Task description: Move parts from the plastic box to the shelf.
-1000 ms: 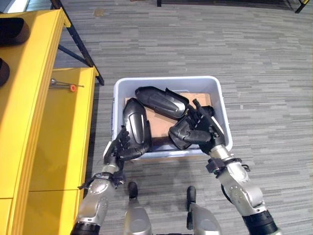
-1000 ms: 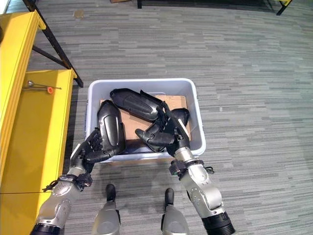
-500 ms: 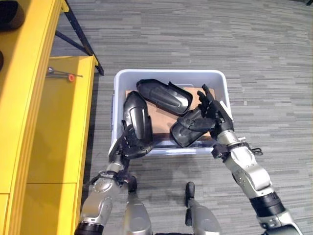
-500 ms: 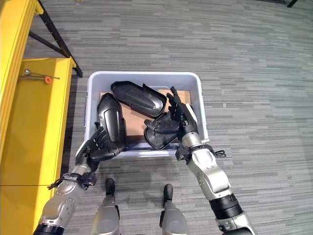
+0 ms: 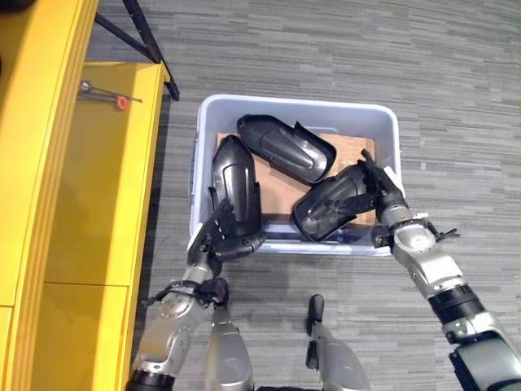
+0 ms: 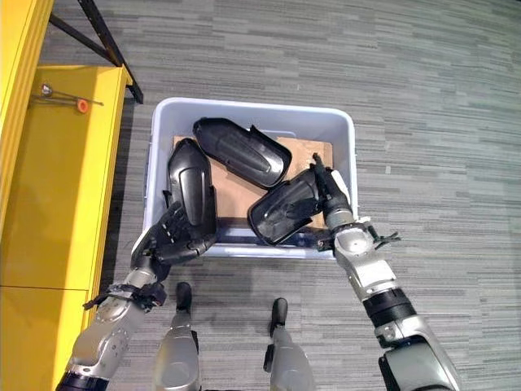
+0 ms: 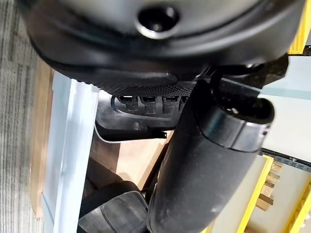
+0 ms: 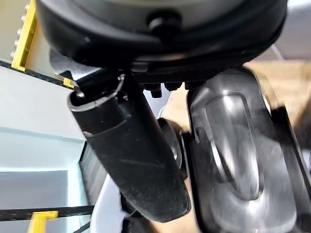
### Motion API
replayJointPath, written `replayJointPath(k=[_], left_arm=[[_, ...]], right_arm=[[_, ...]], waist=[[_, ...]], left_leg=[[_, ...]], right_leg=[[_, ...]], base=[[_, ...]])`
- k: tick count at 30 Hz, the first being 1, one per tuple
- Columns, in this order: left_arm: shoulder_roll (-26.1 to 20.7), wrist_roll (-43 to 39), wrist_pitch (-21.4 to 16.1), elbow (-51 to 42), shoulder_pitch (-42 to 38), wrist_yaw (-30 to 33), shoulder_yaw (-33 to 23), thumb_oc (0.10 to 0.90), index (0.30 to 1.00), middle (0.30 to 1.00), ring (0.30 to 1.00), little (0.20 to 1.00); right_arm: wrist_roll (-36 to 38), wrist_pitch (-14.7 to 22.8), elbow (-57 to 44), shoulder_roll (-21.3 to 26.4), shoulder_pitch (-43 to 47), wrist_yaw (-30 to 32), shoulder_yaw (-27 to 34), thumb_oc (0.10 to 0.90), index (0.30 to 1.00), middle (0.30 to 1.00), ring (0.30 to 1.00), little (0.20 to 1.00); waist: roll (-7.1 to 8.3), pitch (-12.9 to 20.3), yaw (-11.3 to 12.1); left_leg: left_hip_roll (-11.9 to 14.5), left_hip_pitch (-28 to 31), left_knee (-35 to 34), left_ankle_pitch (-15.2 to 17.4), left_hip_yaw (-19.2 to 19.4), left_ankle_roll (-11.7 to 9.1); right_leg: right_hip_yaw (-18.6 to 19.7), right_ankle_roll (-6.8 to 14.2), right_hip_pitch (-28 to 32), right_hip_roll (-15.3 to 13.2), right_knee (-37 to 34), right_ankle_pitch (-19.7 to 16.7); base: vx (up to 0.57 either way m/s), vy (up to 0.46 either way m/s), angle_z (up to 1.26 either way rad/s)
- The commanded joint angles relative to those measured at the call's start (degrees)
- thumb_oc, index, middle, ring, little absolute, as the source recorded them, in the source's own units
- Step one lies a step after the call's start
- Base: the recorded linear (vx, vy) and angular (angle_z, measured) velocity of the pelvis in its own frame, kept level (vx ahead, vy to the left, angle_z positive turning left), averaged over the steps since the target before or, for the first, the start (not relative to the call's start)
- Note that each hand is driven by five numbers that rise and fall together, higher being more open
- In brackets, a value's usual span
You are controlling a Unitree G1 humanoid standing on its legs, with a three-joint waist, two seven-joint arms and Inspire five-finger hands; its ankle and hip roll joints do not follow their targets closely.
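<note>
A pale plastic box (image 5: 293, 104) stands on the floor and holds three black moulded parts. The left part (image 5: 236, 183) lies along the box's left wall. My left hand (image 5: 221, 238) is open at its lower end, and my thumb (image 7: 209, 160) lies beside the box wall (image 7: 73, 145). The right part (image 5: 332, 208) lies tilted near the right wall. My right hand (image 5: 383, 191) is open at its upper end, with my thumb (image 8: 131, 150) along the glossy part (image 8: 233, 145). A third part (image 5: 285, 149) lies across the back.
A yellow shelf (image 5: 89, 187) runs along the left side of the box, with a higher yellow level (image 5: 32, 98) beside it. A small tool with an orange tip (image 5: 106, 96) lies on the shelf's far end. Brown cardboard (image 5: 273, 191) lines the box bottom. Grey carpet surrounds the box.
The camera has shifted, so the box sits further right. My right hand's fingers, straight behind the right part before, are still open, now at its end. My left hand stays open.
</note>
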State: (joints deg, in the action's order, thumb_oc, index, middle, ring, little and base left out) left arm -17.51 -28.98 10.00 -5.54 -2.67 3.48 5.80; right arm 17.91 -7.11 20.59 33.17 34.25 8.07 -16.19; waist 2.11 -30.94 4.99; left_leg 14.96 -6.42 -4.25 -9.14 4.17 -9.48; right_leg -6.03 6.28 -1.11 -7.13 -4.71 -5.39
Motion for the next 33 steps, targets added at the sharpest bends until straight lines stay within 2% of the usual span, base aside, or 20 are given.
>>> replayJointPath(k=[1, 7, 17, 33], left_arm=[[2.0, -1.7, -3.4, -7.9, -0.4, -1.3, 0.2, 0.900, 1.000, 1.000, 1.000, 1.000], [3.2, -1.9, -3.4, -7.8, -0.6, -1.4, 1.5, 0.900, 1.000, 1.000, 1.000, 1.000], [3.5, -2.1, -3.4, -7.7, -0.6, -1.1, 1.9, 0.900, 1.000, 1.000, 1.000, 1.000], [4.1, -2.6, -3.6, -7.1, -1.0, -0.8, 3.6, 0.900, 1.000, 1.000, 1.000, 1.000]], right_arm=[[-4.3, 6.3, -2.5, 4.8, 12.5, 1.8, -2.5, 0.900, 1.000, 1.000, 1.000, 1.000], [-4.8, 6.8, 1.8, 5.9, 17.3, 3.0, -4.5, 0.900, 1.000, 1.000, 1.000, 1.000], [-4.8, 6.4, 5.8, 4.6, 18.0, 4.1, -3.4, 0.900, 1.000, 1.000, 1.000, 1.000], [-2.2, 6.3, 11.7, -1.4, 14.2, 4.5, 2.0, 0.900, 1.000, 1.000, 1.000, 1.000]], waist=[[-0.59, 1.2, 0.2], [-1.45, 1.2, 0.5], [-2.15, 1.2, 0.7], [-3.84, 1.2, 0.3]], left_leg=[[4.1, 2.6, 3.3, 3.1, -1.3, 2.9], [4.2, -0.3, 4.2, 3.0, -1.9, 2.9], [4.2, -3.5, 5.2, 2.9, -2.6, 3.0], [3.9, -6.7, 6.2, 2.9, -3.5, 3.2]], right_leg=[[-0.3, -4.1, -3.5, -5.2, 6.7, -1.9], [-0.5, -3.9, -5.9, -5.6, 7.6, -2.0], [-0.5, -4.0, -8.5, -6.3, 8.5, -2.1], [-0.3, -4.1, -11.8, -6.7, 9.4, -2.1]], base=[[0.00, 0.000, 0.00], [0.01, 0.012, 0.04], [0.00, 0.002, 0.01], [0.00, 0.002, 0.00]])
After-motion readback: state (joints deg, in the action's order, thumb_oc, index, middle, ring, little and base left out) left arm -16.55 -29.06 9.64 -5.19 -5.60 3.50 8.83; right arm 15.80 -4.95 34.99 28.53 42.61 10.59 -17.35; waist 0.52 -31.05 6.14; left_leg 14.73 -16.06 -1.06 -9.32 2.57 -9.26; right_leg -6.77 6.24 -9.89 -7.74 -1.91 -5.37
